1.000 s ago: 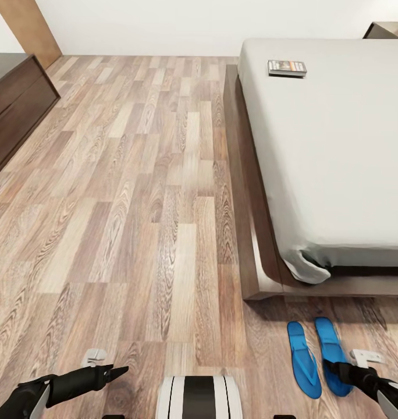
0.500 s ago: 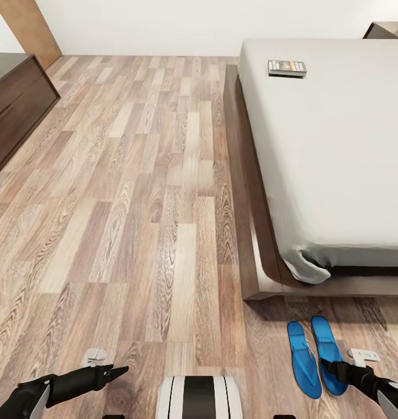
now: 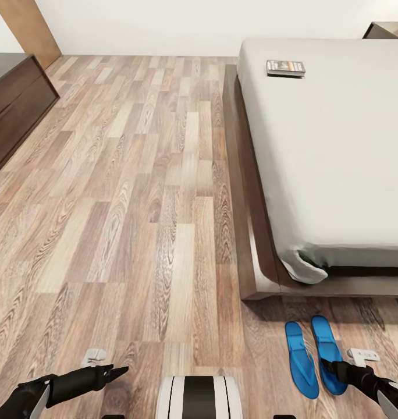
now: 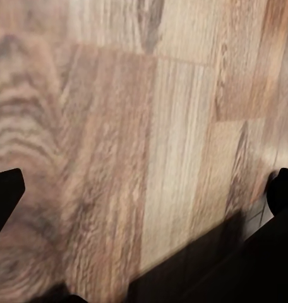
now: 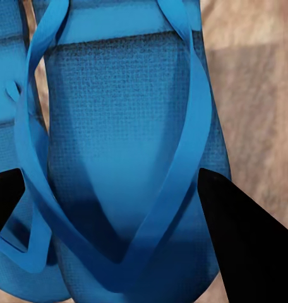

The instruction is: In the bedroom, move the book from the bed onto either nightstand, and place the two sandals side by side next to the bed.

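The right tool [image 3: 330,366] holds the outer of the two sandals [image 3: 327,353], which lie side by side on the floor [image 3: 135,203] just off the bed [image 3: 338,145] foot. Sandal step appears in hand; next, release and withdraw, then fetch the book [image 3: 285,67] on the mattress. The left tool [image 3: 120,370] is open and empty.

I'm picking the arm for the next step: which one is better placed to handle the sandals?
Probably the right. The right gripper holds the right-hand sandal, its fingers either side of it in the wrist view; the left gripper hangs over bare floor.
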Robot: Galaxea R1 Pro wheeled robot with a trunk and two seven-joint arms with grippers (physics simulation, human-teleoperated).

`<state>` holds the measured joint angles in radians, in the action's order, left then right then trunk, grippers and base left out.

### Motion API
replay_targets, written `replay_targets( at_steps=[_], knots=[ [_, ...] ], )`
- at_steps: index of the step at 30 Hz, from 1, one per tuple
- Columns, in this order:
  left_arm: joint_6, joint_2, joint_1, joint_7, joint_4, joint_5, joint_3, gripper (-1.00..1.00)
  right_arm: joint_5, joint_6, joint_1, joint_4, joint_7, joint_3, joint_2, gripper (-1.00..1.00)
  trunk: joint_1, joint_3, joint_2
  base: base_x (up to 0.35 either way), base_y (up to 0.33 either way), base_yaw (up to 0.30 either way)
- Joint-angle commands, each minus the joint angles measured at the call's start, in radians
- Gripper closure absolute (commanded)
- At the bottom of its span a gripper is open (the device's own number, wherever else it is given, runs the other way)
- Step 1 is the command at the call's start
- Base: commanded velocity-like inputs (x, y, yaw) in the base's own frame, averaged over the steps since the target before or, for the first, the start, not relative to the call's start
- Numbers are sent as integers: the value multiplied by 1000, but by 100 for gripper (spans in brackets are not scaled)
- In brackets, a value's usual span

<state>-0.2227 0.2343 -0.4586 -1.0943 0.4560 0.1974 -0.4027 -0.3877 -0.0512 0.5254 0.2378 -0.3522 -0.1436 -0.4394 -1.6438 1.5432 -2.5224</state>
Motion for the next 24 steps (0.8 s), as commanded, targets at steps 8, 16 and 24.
replay_targets(
  at_steps=[8,16,24],
  knots=[
    [-10,-1,-1,-7,1,8,-9,-100,-10,-5,1,-2,-1,-8,-1,100,-2,20,-1,0,0,0],
    [-10,-1,-1,-7,2,10,-7,-100,-10,-6,1,-2,-1,-8,-1,100,-2,20,-1,0,-83,0],
    [-10,-1,-1,-7,1,10,-8,-100,-10,-7,1,-2,-1,-8,-1,100,-2,20,-1,0,-100,0]
  ],
)
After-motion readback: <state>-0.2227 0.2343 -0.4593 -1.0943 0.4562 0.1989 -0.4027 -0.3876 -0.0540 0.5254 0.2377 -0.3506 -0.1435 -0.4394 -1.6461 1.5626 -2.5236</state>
